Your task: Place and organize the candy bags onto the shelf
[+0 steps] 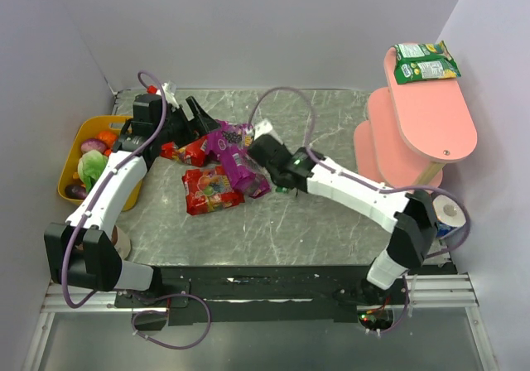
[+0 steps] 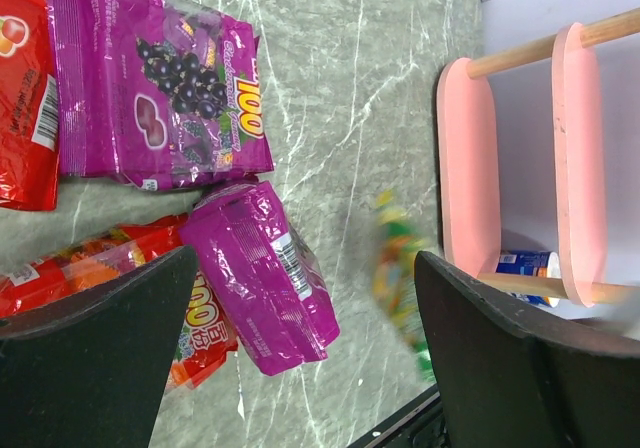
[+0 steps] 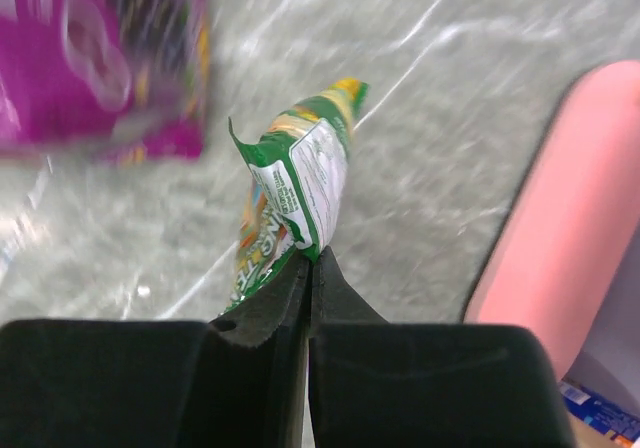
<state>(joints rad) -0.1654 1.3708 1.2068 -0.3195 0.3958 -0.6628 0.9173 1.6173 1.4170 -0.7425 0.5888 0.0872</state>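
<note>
The right hand (image 3: 310, 268) is pressed together on the edge of a green candy bag (image 3: 295, 183). The bag sticks out from it over the middle of the tabletop (image 1: 339, 110), just right of the purple bags (image 1: 236, 156) and well apart from the shelf (image 1: 431, 122). So the step in hand seems to be carrying this bag. Two other green bags (image 1: 426, 60) seem to lie already on the far end of the top board. The left hand (image 2: 305, 268) hovers spread wide above the purple and red bags (image 1: 209, 190), holding nothing. Next, the right hand should lift its bag, swing right to the shelf and lay it flat beside its kind.
</note>
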